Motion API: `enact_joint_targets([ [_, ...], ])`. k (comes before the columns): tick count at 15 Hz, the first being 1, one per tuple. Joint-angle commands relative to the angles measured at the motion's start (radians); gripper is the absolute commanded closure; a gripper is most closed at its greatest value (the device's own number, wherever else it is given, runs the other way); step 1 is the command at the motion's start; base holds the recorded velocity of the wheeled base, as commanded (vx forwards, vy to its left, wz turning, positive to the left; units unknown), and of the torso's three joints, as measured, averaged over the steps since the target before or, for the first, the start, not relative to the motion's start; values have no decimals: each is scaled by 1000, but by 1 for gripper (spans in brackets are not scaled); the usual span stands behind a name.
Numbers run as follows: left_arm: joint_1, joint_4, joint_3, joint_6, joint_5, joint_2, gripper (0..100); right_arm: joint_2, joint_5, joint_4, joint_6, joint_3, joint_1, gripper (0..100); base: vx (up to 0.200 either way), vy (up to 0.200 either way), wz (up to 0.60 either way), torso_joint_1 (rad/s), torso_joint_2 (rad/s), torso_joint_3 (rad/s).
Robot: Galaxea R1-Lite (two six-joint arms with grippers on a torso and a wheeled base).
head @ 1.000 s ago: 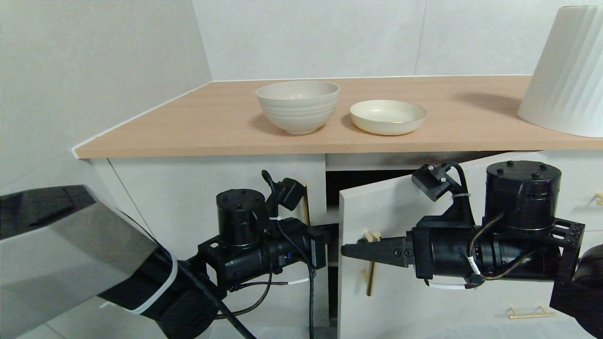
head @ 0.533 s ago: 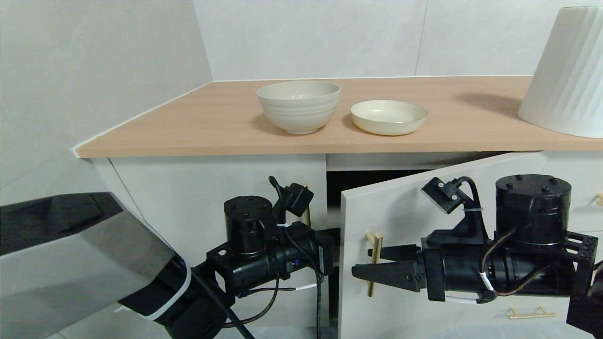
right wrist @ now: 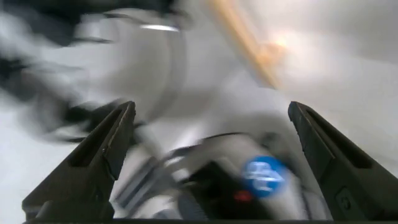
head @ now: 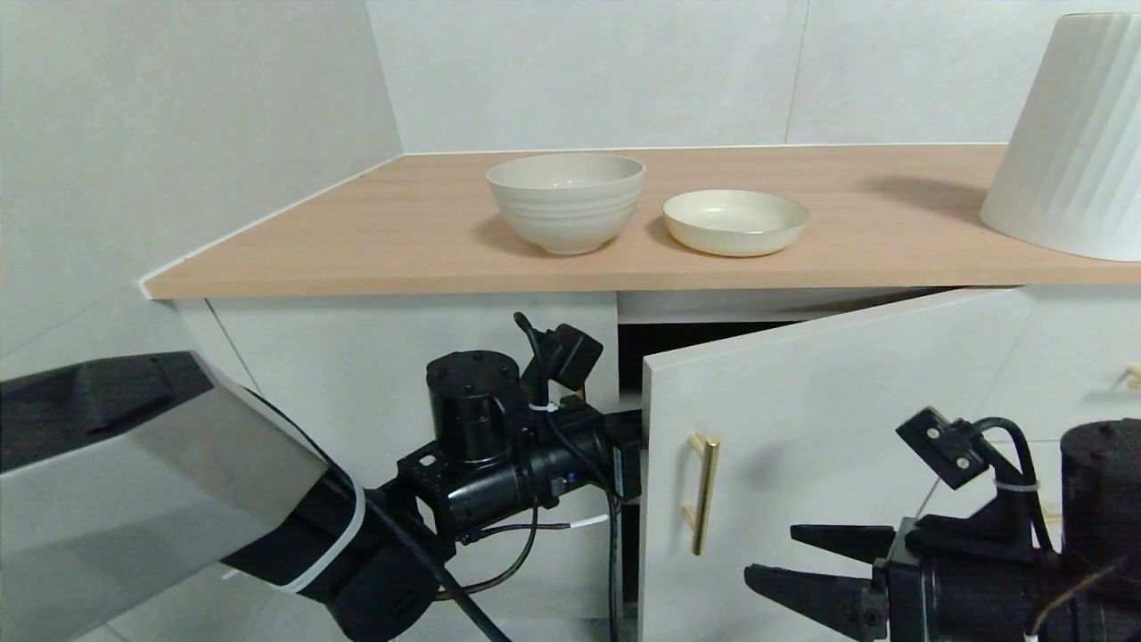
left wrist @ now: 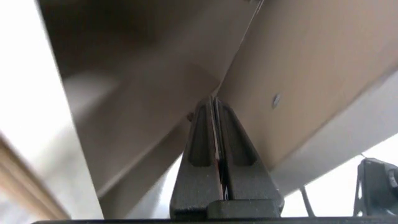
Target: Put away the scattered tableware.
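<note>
Bowl (head: 565, 201) and dish (head: 734, 220) on worktop (head: 357, 241), above and well apart from both jaws. Likely ceramic: stiff, slick, breakable; pinch at rim. Left jaws clenched at cabinet door (head: 829, 392) edge; right jaws released, near handle (head: 704, 490).

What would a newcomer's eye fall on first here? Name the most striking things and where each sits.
A deep bowl and a shallow dish stand side by side on the wooden countertop, the dish on the right. Below them a white cabinet door hangs ajar, the left gripper at its open edge and the right gripper, fingers open, low in front of it.
</note>
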Motion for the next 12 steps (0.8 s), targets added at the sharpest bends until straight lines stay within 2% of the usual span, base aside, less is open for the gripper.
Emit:
enact_joint_targets([
  [1, -14, -1, -5, -1, -1, -10, 100, -75, -159, 5, -8, 69, 132, 0, 0, 0, 0, 0, 0, 0],
  [2, -14, -4, 4, -1, -1, -11, 100, -86, -212, 19, -8, 82, 176, 0, 0, 0, 0, 0, 0, 0],
  [3, -15, -4, 9, -1, -1, -13, 100, -106, -215, 34, -8, 98, 194, 0, 0, 0, 0, 0, 0, 0],
  [6, -17, -4, 14, -1, -1, -23, 100, -114, -201, 79, -8, 115, 196, 0, 0, 0, 0, 0, 0, 0],
  [9, -43, -4, 14, -1, -1, -11, 100, -114, -195, 80, -8, 121, 197, 0, 0, 0, 0, 0, 0, 0],
  [12, -52, -4, 7, -1, -1, 6, 100, -115, -192, 80, -9, 121, 197, 0, -200, 0, 0, 4, 1, 2],
])
